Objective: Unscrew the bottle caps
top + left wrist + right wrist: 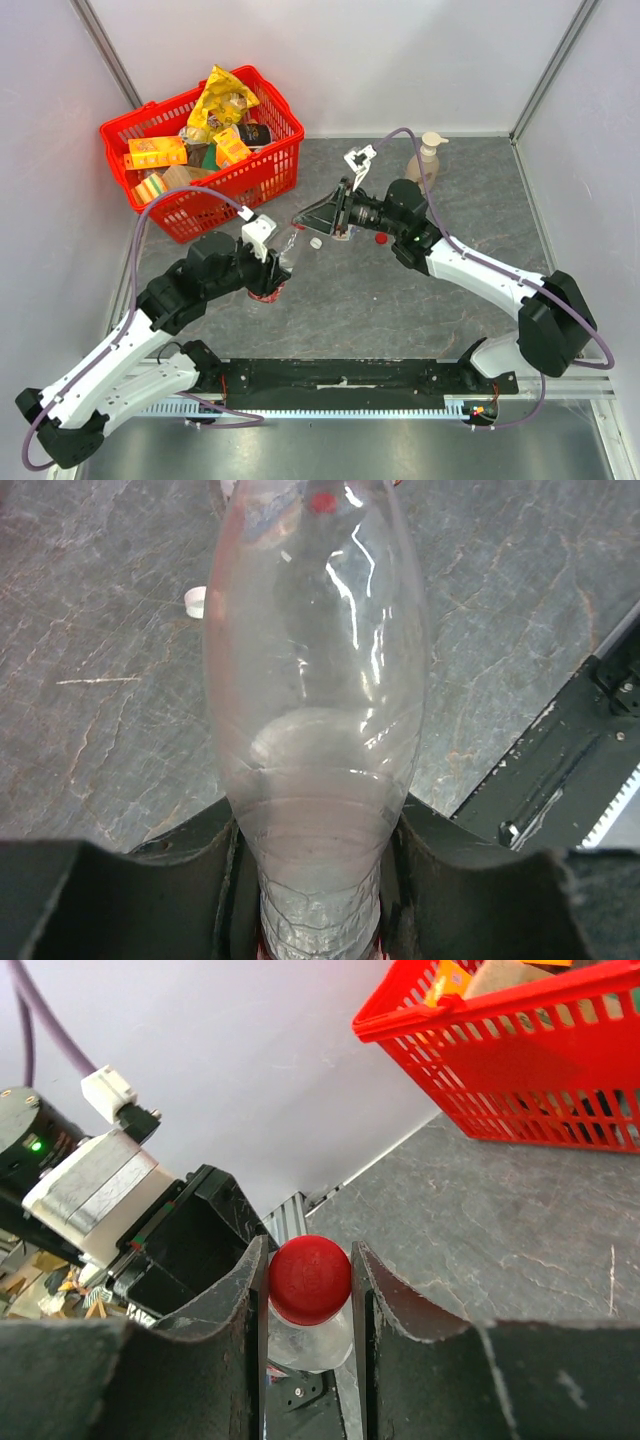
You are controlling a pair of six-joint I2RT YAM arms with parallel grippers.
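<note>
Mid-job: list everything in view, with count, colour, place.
clear plastic water bottle: one, clear, held above grey table centre
red round plastic screw cap: one, red, on bottle's neck
loose red plastic cap: one, red, on table right of bottle
loose white plastic cap: one, white, on table beside bottle
beige pump soap bottle: one, beige, far right
red plastic basket: one, red, far left, holding snack packs
left end effector: one, black, shut on bottle
right end effector: one, black, shut on screwed-on cap
</note>
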